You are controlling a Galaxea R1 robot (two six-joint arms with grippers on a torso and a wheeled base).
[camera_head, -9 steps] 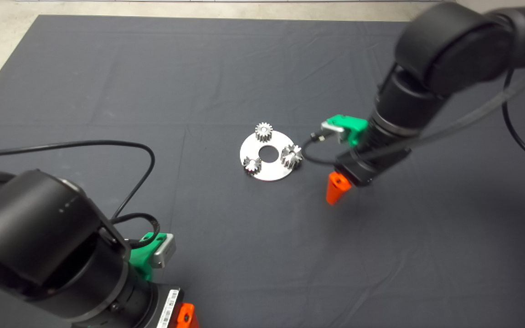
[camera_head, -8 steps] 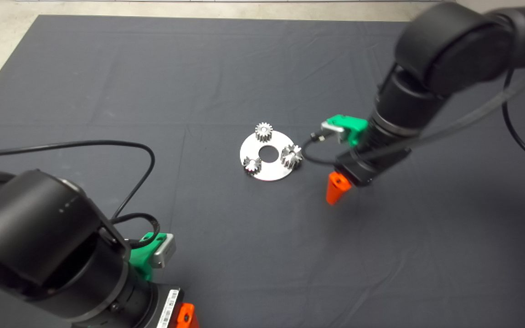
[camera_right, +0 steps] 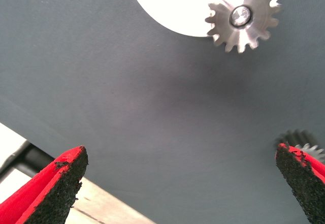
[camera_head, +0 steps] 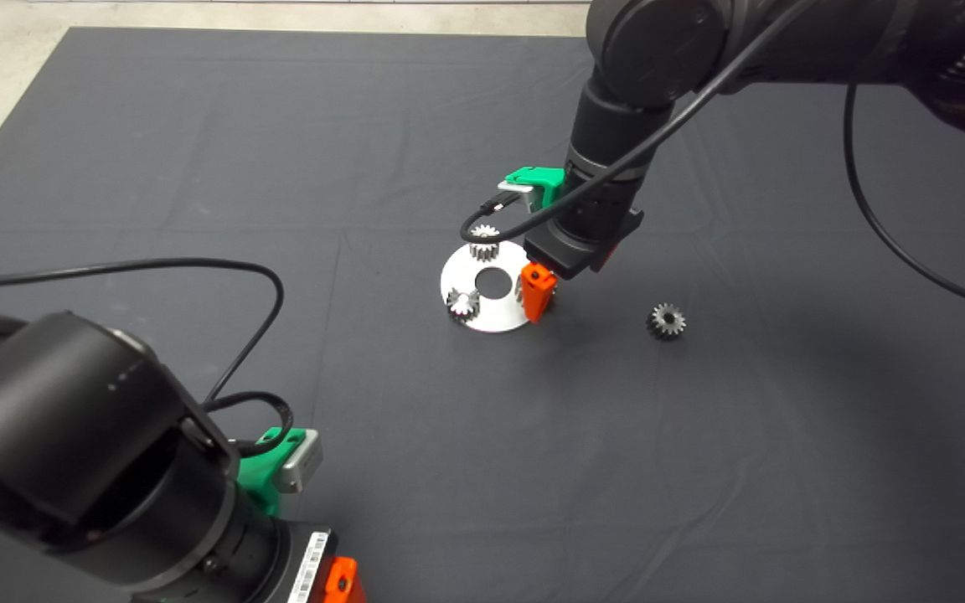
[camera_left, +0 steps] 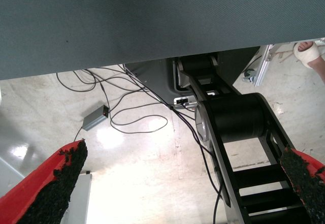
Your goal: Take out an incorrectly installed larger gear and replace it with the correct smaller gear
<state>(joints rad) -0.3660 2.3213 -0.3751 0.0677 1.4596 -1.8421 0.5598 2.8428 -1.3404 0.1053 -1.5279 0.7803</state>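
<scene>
My right gripper hangs open and empty over the right rim of the round steel plate. Its near finger covers the larger gear in the head view. In the right wrist view the long-toothed larger gear sits on a shiny pin and overhangs the plate's rim, well beyond the spread fingers. The smaller gear lies loose on the mat to the right of the plate, and it also shows in the right wrist view beside one finger. My left gripper is parked at the lower left.
Two small gears stand on the plate around its centre hole. A black cable lies on the mat at the left. The left wrist view shows floor, cables, the robot's base and a person's foot.
My right arm has swung left and away from me, from the mat right of the plate to over the plate's right rim. The loose smaller gear now shows where the arm was.
</scene>
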